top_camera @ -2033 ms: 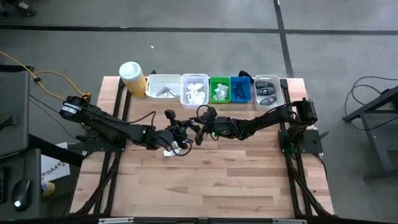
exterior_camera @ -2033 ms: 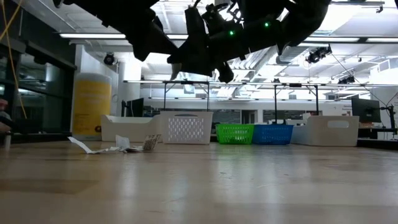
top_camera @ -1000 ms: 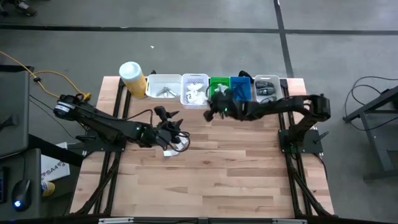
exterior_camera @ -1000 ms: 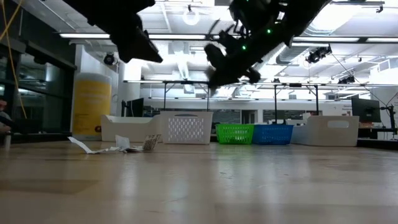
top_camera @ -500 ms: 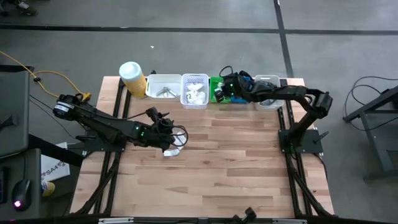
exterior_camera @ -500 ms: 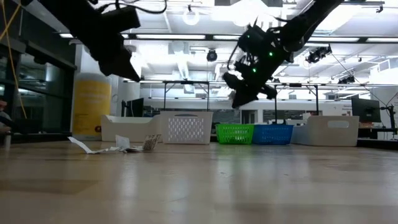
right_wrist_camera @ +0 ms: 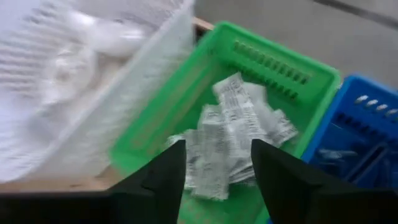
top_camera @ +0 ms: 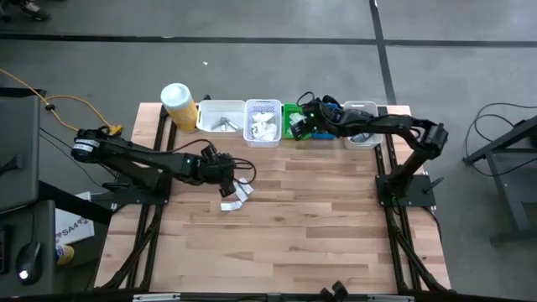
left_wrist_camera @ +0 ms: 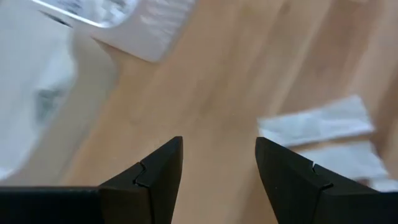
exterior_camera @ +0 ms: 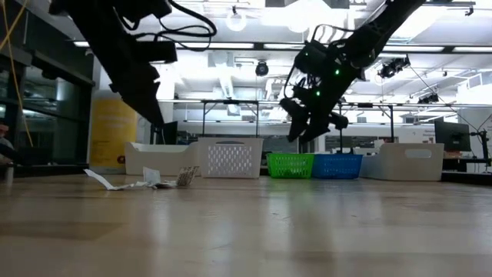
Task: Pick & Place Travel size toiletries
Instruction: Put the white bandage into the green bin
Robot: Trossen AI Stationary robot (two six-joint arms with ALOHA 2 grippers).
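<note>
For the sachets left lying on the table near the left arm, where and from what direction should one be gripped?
The sachets lie flat on the table, partly overlapping. Probably best to come straight down with the open left end effector and pinch the uppermost one across its narrow width near a free edge, since flat film offers no side to grip.

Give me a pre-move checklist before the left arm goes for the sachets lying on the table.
1. Left hand open: ok, fingers apart with nothing between them.
2. Target in sight: ok, the flat white plastic sachets lie loose on the bare wooden table, just ahead of the left hand.
3. Left hand at grasp height: not ok, in the low view it hangs well above the sachets.
4. Right hand out of the way: ok, it hovers over the green slotted plastic basket at the back row.
5. Right hand empty: ok, fingers open, nothing held.
6. How many sachets lie in the pile: cannot tell.
</note>
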